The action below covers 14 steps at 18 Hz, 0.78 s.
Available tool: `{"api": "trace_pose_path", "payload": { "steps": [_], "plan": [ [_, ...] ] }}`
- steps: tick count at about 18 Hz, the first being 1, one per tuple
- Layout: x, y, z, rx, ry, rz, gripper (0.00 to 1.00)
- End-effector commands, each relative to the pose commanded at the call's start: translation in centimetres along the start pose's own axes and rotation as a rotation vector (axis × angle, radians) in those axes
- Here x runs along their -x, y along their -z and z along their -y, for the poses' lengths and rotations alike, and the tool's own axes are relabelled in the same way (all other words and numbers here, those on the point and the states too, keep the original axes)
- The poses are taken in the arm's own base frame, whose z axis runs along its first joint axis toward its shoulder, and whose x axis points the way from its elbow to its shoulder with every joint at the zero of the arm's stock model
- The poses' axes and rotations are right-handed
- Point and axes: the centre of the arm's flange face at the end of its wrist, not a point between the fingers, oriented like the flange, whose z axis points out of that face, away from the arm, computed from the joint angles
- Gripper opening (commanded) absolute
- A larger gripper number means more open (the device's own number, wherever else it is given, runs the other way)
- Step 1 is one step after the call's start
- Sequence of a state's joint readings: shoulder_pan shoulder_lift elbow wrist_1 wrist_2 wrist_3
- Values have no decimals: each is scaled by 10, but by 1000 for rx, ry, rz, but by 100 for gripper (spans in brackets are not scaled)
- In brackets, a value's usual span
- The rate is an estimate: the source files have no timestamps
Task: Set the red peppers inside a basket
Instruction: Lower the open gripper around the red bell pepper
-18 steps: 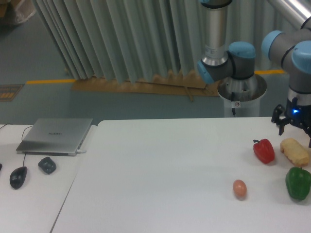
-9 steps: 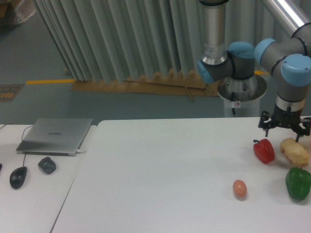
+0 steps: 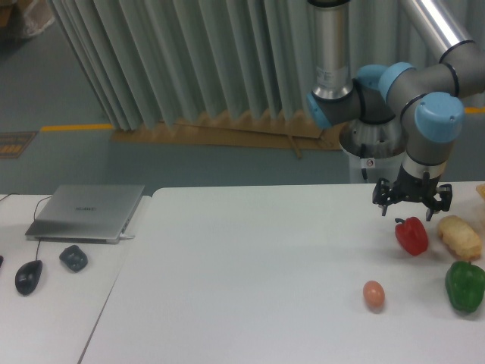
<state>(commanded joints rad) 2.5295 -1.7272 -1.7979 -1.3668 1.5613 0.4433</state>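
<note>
The fixed camera shows, nearest its lens on the white table (image 3: 250,273), a brown egg (image 3: 373,294) and, off toward the right edge, a green bell pepper (image 3: 465,284). On the separate table at the far left lie a dark computer mouse (image 3: 28,276) and a small dark lump (image 3: 73,258) (I cannot tell what it is). A little farther back sits the red pepper (image 3: 411,235), on its side on the tabletop with its dark stem pointing to the back left, just beside a pale yellowish bread-like piece (image 3: 460,236) to its right, and well apart from the egg. No basket is in sight. My gripper (image 3: 412,202) hangs directly above the red pepper, very close over its stem, without visibly touching it; my fingers (image 3: 386,199) are spread apart, nothing between them. Back on the left table rests a closed silver laptop (image 3: 87,212). Behind the table my arm (image 3: 394,83) bends down from its grey and blue joints, and farthest off stands a pleated grey curtain (image 3: 189,53).
</note>
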Motion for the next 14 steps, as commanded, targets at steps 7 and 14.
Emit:
{"api": "trace_pose_path", "payload": {
  "steps": [7, 14],
  "plan": [
    [8, 0, 11, 7, -6, 17, 100],
    [13, -11, 15, -1, 4, 70, 100]
  ]
}}
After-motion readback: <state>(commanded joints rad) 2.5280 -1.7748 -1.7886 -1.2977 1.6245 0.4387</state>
